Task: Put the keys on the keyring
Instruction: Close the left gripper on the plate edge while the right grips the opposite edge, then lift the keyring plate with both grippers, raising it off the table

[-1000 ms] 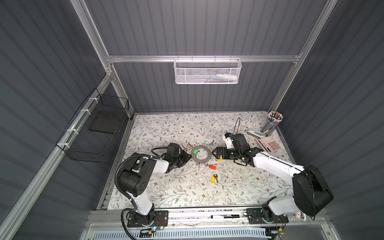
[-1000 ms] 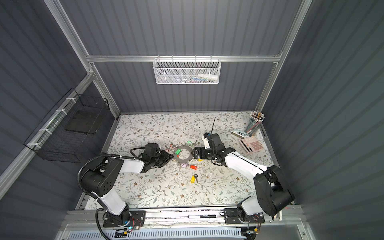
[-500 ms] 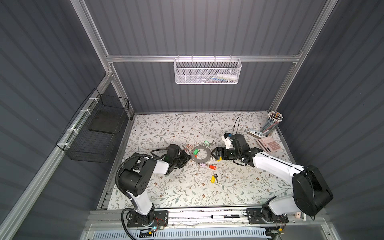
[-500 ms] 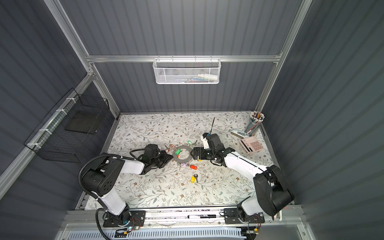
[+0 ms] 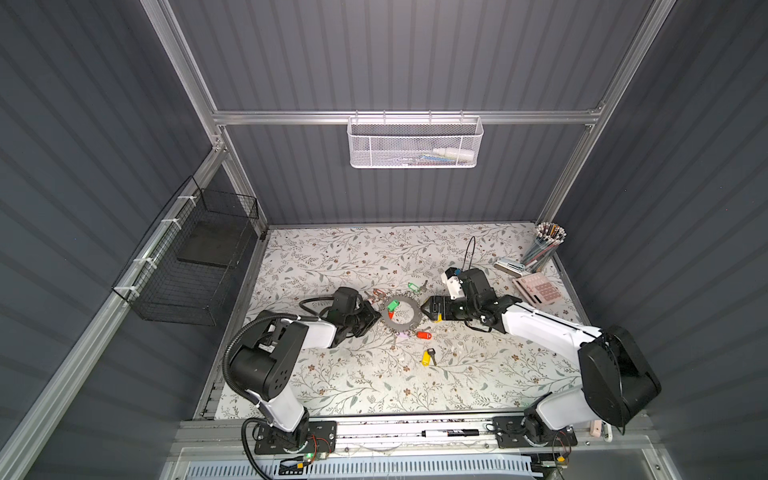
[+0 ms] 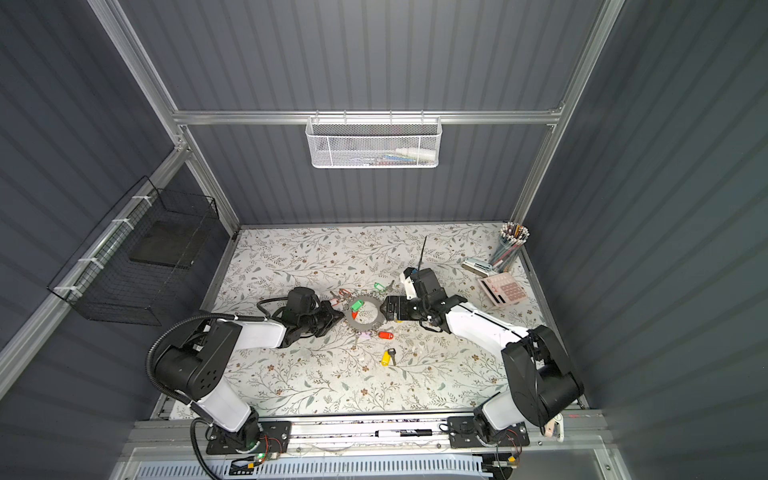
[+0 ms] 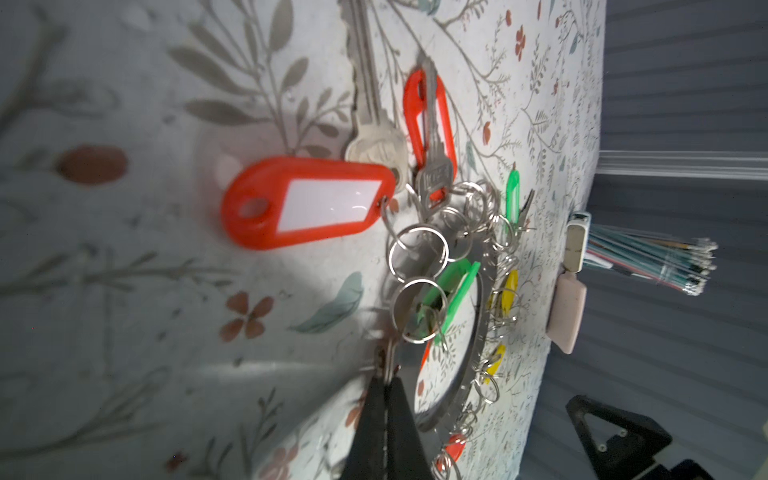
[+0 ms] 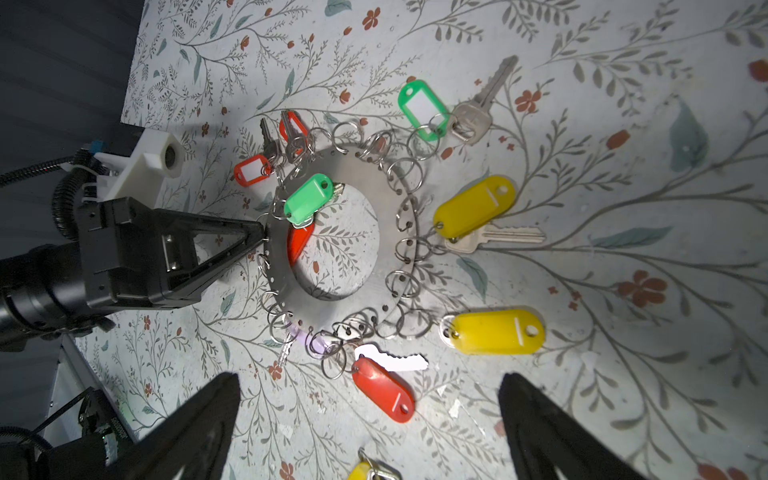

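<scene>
The keyring [image 5: 401, 326] [image 6: 365, 326] [image 8: 291, 291], a flat grey hoop hung with many split rings, lies mid-table. My left gripper [image 5: 376, 314] [image 6: 340, 316] [image 7: 386, 376] [image 8: 262, 237] is shut, pinching thin metal at the hoop's left rim. Red [image 8: 251, 169], green [image 8: 309, 199] [image 8: 422, 108] and yellow [image 8: 473, 205] [image 8: 494, 330] tagged keys sit around the hoop. A red-tagged key [image 5: 423, 334] [image 8: 382, 388] lies by its near edge. A yellow-tagged key [image 5: 427, 356] [image 6: 388, 357] lies loose nearer the front. My right gripper [image 5: 430, 309] [image 6: 388, 309] [image 8: 368, 378] stands open at the hoop's right side, holding nothing.
A pencil cup [image 5: 548, 241], a stapler [image 5: 509, 266] and a pink calculator [image 5: 538, 291] stand at the back right. A black wire basket [image 5: 187, 266] hangs on the left wall, a white mesh basket [image 5: 413, 143] on the back rail. A marker [image 5: 449, 433] lies on the front rail.
My left gripper's jaws have closed fully at the keyring's left rim. The right arm and some of the keys have shifted slightly.
</scene>
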